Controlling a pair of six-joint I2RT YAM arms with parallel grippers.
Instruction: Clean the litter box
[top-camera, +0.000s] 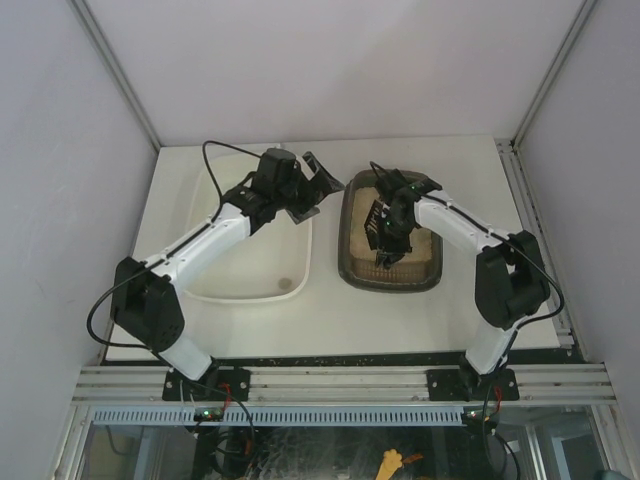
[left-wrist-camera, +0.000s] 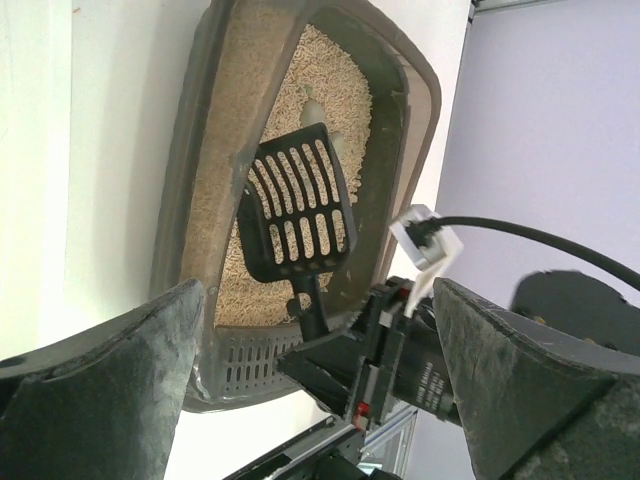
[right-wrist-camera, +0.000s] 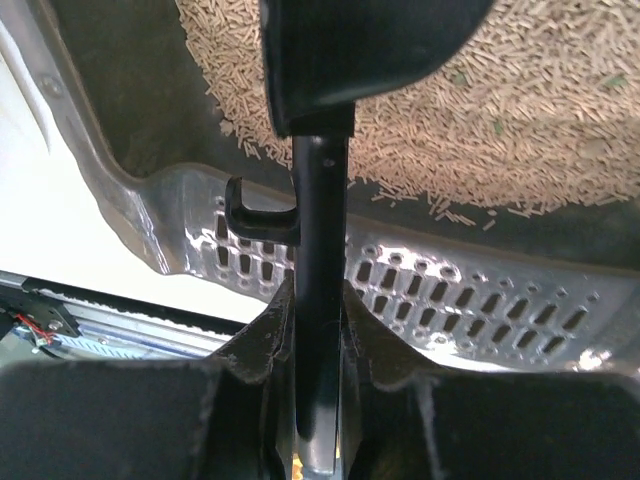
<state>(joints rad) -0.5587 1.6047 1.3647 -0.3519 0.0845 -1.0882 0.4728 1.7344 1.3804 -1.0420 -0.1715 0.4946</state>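
Overhead view, left to right. At centre left of a white table (top-camera: 330, 325), a cream-white tub (top-camera: 250, 285), with the left arm (top-camera: 205, 248) stretched diagonally across it toward upper centre. Over the tub's upper right corner, the left gripper (top-camera: 318, 192), jaws spread wide and holding nothing. Right of centre, the litter box (top-camera: 392, 282): a dark grey-brown tray with rounded corners, close beside the tub's right side with a narrow strip of table between, filled with beige pellet litter (top-camera: 425, 250). Above the litter, the right gripper (top-camera: 385, 228), clamped on a black slotted scoop (top-camera: 373, 215). Further right, the right arm (top-camera: 455, 225), bending back toward the lower right.

Left wrist view. Shows two dark padded fingers (left-wrist-camera: 110, 390) at the lower corners, far apart, framing the litter box from the top of the frame down to lower centre. In mid-frame, the scoop blade, tilted over the pellets; cannot tell whether touching them. Below the blade, the handle, running down into the right gripper at lower centre.

Right wrist view. Shows the straight black handle (right-wrist-camera: 320, 230) down the centre, pinched between closed fingers at the bottom edge, with a small hook (right-wrist-camera: 245, 205) jutting from its left side. Behind it, pellets across the top and a perforated grey ledge (right-wrist-camera: 470, 295) of the litter box across the middle.
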